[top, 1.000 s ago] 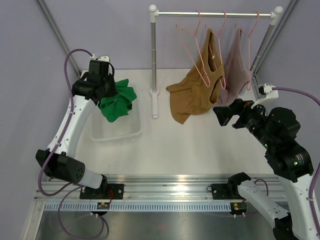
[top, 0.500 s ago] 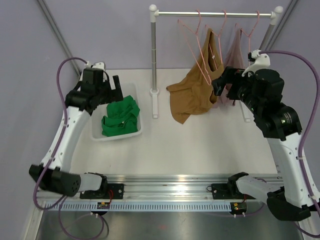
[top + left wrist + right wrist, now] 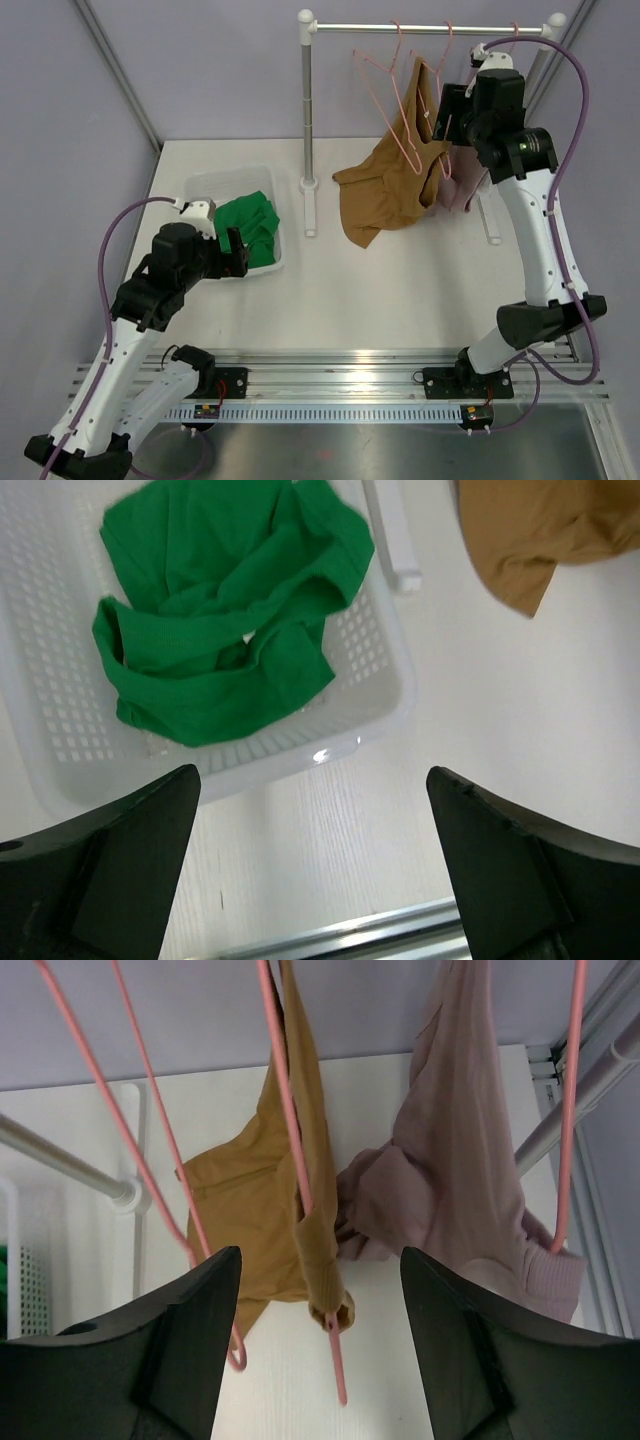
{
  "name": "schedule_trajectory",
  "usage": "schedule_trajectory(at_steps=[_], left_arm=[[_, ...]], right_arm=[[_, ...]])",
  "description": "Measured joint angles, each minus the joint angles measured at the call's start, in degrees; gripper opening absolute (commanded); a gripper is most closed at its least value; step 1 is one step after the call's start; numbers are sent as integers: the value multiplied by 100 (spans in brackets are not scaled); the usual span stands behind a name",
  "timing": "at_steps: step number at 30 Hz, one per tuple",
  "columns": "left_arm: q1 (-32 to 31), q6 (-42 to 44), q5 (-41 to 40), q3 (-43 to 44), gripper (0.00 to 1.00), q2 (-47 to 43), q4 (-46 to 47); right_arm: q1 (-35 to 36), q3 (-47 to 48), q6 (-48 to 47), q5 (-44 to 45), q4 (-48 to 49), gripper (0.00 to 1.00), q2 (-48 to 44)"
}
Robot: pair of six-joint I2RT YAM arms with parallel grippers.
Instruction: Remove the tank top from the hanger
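Status: removal is not complete. The tan tank top [image 3: 245, 1200] is hanging from the pink hanger [image 3: 334, 1360] on the rail [image 3: 430, 28]. One strap is running up along the hanger arm, and the body is drooping low toward the counter [image 3: 400, 290]. A mauve tank top [image 3: 460, 1160] is hanging just beside it on its own hanger. A green garment [image 3: 220, 630] is lying crumpled in the white basket [image 3: 395, 680], so one item appears to be dealt with already.

The right gripper [image 3: 320, 1254] is hovering high at the rail, facing the two hung garments. Its jaws are standing wide apart and are gripping nothing; the tan strap is showing between them but beyond their reach.

The left gripper [image 3: 311, 771] is hanging above the near edge of the basket, jaws spread wide and empty.

Remaining work, as judged from this state:
1. Closing the right gripper on the fabric near the strap.
2. Drawing the strap off the hanger arm.
3. Carrying the garment clear of the rail.
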Motion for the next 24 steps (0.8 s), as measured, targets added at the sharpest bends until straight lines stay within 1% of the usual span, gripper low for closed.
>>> schedule_trajectory(at_steps=[4, 5, 7, 8, 9, 11, 12, 16, 21, 24], left_arm=[[-2, 0, 164, -284, 99, -68, 24], [-15, 0, 190, -289, 99, -76, 39], [-63, 0, 216, -289, 99, -96, 116], [-105, 0, 223, -289, 99, -96, 136], [-144, 0, 232, -289, 99, -96, 146], [-199, 0, 243, -289, 99, -74, 157], [-219, 0, 247, -289, 99, -66, 164], [-258, 0, 260, -289, 99, -61, 170], [-258, 0, 264, -289, 99, -63, 170], [-258, 0, 271, -289, 99, -63, 170]], right_arm=[[-201, 557, -170, -153, -39, 70, 632], [-216, 713, -208, -214, -59, 63, 787], [-236, 1084, -295, -317, -131, 58, 1119], [-236, 1327, -337, -343, -177, 54, 1311], [-238, 1537, -385, -376, -201, 42, 1484], [-240, 1910, -468, -424, -295, 36, 1773], [-240, 2057, -479, -446, -317, 31, 1886], [-243, 2380, -511, -535, -428, 29, 2114], [-243, 2404, -511, -627, -492, 29, 2120], [-243, 2312, -511, -627, -474, 25, 2109]])
